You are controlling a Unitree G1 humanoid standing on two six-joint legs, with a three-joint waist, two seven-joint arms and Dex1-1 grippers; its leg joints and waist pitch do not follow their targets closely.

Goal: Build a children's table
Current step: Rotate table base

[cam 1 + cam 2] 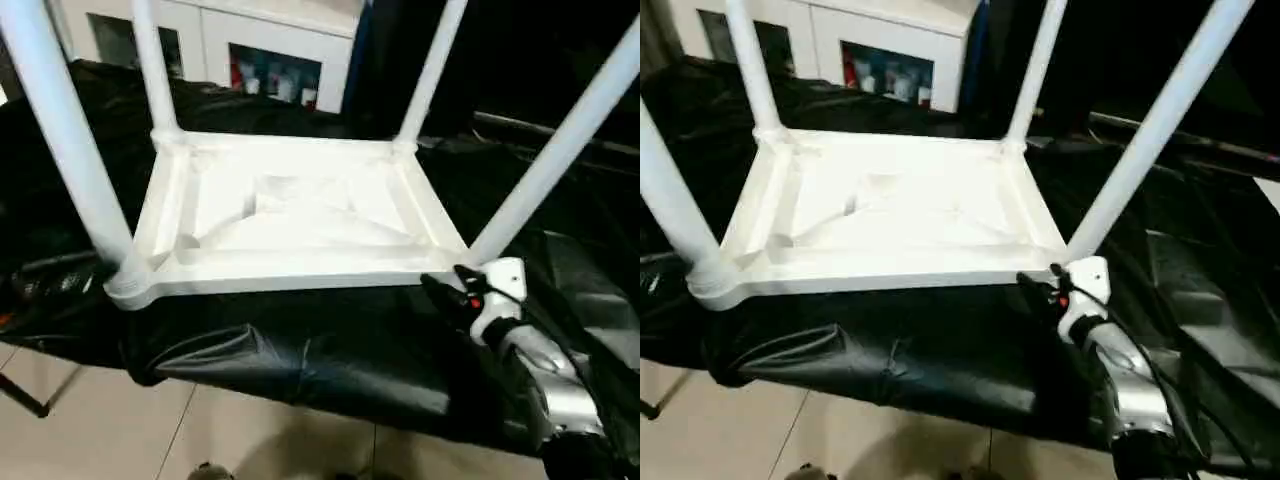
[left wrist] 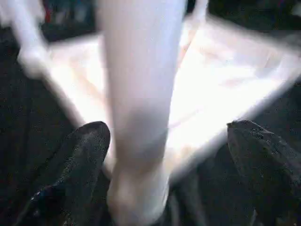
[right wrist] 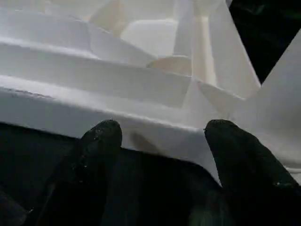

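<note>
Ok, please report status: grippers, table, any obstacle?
Left gripper open around near-left leg. Right gripper open at tabletop edge. Four legs seated. No obstacle seen.

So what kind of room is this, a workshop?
Probably an indoor lab or demo room: a work table draped in black cloth, white cabinets behind, a tiled floor, and the upturned children's table.

The right gripper [image 3: 160,155] reaches forward on its silver forearm [image 1: 1130,385] with fingers parted, and the left gripper [image 2: 167,165] gapes wide.
</note>
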